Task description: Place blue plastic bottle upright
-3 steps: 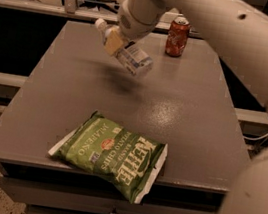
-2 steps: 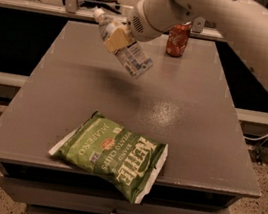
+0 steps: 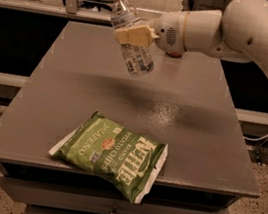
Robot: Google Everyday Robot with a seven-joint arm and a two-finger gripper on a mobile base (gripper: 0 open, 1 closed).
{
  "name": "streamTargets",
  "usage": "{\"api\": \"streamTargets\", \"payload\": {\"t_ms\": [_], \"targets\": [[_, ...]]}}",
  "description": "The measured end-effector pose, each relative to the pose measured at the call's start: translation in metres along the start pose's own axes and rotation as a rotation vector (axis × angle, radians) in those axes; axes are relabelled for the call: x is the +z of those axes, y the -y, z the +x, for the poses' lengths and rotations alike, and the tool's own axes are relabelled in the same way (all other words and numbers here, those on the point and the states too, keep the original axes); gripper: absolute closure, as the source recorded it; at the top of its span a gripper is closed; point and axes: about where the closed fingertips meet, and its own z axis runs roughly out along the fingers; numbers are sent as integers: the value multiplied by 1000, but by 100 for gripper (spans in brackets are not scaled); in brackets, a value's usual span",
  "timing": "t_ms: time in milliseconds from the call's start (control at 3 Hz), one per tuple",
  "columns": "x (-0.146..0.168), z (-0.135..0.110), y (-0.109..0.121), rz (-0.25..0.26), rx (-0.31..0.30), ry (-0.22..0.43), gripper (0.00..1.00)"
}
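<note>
My gripper [image 3: 131, 34] pinches the blue plastic bottle [image 3: 137, 59] mid-body above the bench [image 3: 195, 134] — cap toward eleven o'clock, base toward five, not yet vertical.

end effector [image 3: 133, 34] above open tabletop [image 3: 188, 112], chip bag [image 3: 111, 153] nearer

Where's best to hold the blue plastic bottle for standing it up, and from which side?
The upper body below the shoulder, from the view's right, where the gripper now clamps the blue plastic bottle above the table. It hangs tilted, cap up-left, base free below the fingers, so it can likely seat flat.
</note>
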Motion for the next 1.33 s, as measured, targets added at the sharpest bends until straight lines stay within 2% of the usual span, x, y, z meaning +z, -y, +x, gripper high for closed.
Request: {"api": "streamTargets", "payload": {"t_ms": [333, 667, 1000, 1333], "targets": [[-56, 13, 1, -51, -65, 102, 100], [-103, 27, 13, 11, -144, 119, 100], [-94, 34, 13, -21, -90, 168, 100], [-94, 40, 17, -57, -45, 257, 100]]}}
